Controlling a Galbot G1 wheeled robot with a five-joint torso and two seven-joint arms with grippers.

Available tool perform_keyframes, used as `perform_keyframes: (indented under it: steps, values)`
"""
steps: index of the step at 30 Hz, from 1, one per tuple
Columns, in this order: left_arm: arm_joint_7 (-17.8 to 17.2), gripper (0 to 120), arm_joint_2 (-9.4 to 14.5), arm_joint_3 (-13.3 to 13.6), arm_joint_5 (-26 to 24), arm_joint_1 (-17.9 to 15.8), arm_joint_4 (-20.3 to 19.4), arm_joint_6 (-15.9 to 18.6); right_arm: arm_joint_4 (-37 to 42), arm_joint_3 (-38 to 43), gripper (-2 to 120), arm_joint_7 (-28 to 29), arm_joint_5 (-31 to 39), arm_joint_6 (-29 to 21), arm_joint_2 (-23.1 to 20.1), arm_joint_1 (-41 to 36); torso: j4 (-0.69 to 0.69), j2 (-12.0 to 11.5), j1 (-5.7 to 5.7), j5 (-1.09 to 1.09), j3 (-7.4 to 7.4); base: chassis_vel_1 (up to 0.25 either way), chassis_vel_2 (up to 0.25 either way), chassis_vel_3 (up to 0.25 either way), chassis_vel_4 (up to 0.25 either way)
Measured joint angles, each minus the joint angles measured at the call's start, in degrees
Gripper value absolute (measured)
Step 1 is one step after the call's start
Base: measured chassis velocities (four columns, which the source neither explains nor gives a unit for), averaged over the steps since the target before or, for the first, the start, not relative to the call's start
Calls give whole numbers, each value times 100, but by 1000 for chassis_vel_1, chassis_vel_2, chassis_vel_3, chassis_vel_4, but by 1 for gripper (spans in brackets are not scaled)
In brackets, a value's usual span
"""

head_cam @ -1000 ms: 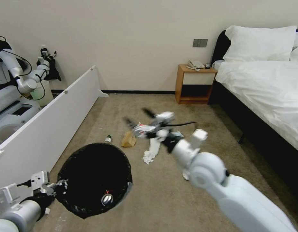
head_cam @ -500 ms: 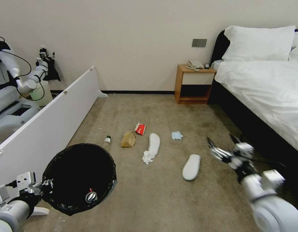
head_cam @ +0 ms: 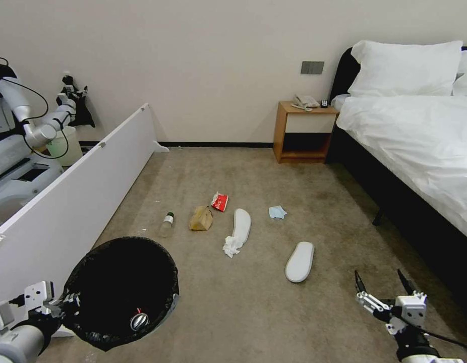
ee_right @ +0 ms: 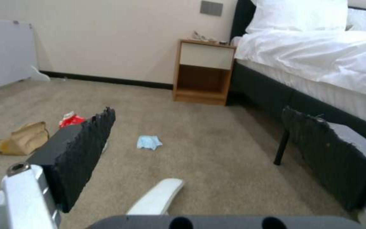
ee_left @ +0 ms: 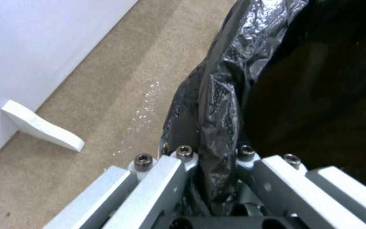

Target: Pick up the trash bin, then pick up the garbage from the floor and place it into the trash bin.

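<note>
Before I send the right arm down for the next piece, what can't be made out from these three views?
- Trash bin, head view: its depths are black; a crushed can shows, nothing else is discernible.
- Left gripper, wrist view: the bag's folds cover the rim it clamps.
- Nearer slipper, right wrist view: cut off by the right gripper body.
- Bottle, head view: label too small to read.

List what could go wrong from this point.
1. The left gripper holds the trash bin only by a pinch on its bag-covered rim; the bag could slip or the bin tilt, spilling the can inside.
2. The right gripper is open and empty beside the bed; a wide reach might clip the frame.
3. The tissue touches the far slipper; gripping one may drag the other.
</note>
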Motion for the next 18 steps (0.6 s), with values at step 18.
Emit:
perform_keyframes:
  steps: [18]
  values:
    - [-23, 3, -33, 24, -23, -9, -155, -2, -32, 22, 100, -130, 42, 53, -20, 14, -1, 0, 0, 1, 0, 0, 0, 0, 0]
